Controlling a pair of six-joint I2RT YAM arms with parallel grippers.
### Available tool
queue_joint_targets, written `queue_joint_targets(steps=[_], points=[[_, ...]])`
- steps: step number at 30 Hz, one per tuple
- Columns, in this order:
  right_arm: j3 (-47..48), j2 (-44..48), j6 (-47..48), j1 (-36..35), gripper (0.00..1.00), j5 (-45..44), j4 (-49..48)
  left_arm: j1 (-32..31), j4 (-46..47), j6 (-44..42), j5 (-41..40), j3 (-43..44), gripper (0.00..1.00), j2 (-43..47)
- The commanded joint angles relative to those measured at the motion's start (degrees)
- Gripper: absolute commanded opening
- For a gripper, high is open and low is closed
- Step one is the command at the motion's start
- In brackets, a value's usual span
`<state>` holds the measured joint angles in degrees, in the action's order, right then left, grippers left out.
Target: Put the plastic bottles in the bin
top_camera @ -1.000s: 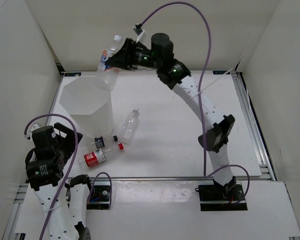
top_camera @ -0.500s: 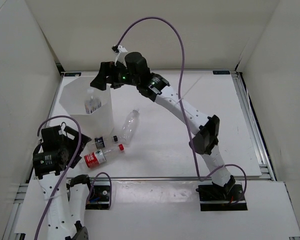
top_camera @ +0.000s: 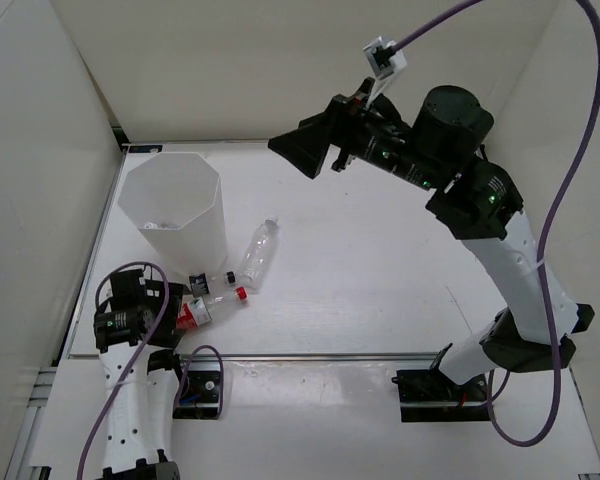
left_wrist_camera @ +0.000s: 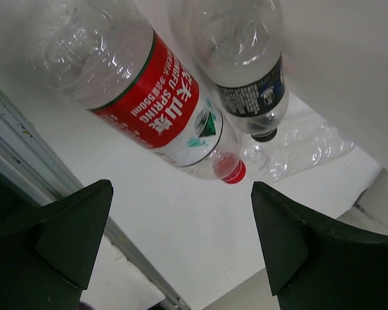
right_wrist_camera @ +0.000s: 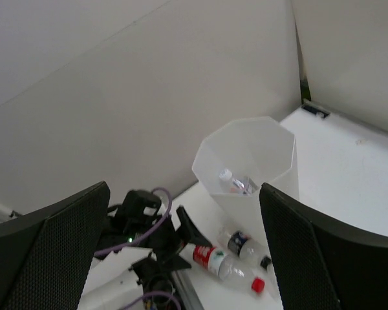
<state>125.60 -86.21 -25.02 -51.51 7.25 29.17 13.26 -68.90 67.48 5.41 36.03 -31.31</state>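
Where the left arm is folded low at the near-left corner of the table (top_camera: 380, 280), the left gripper (left_wrist_camera: 178, 240) is seen with its jaws spread wide and nothing between them, hung just above the red-labelled bottle (left_wrist_camera: 160, 108). That bottle is laid on its side, its red cap turned away from the arm. Just behind it the tall white bin (top_camera: 132, 196) is stood upright, and a fourth bottle (right_wrist_camera: 235, 183) is seen lying at its bottom, the label too small to be read. At the foot of the bin, just beside the red-labelled bottle, the dark-capped bottle (left_wrist_camera: 247, 76) is laid flat. The plain clear bottle (top_camera: 260, 250) is found a little further right, on its side, its base close to the caps of the other two.

Further right and high above the table, the right gripper (top_camera: 298, 155) is held wide open and empty.

Three bottles are thus judged not yet binned. All look empty, so they are expected to be very light, thin-walled and easily crushed, smooth and apt to roll or squirt out under a hard pinch. The red-labelled bottle is judged best taken across its labelled middle, jaws set square to its length, with gentle closing force. The neck under the cap is stiffer but narrower.
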Motion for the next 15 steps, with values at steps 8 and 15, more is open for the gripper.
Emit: queue_joint_targets(steps=[8, 15], points=[[-9.2, 2.1, 1.3, 0.9, 1.0, 2.4, 14.2, -0.2, 7.3, 6.0, -0.9, -10.6, 1.0, -2.6], [-13.5, 4.3, -0.5, 3.3, 1.0, 2.4, 14.2, -0.2, 8.8, 5.3, 3.9, -16.1, 0.81, -1.9]])
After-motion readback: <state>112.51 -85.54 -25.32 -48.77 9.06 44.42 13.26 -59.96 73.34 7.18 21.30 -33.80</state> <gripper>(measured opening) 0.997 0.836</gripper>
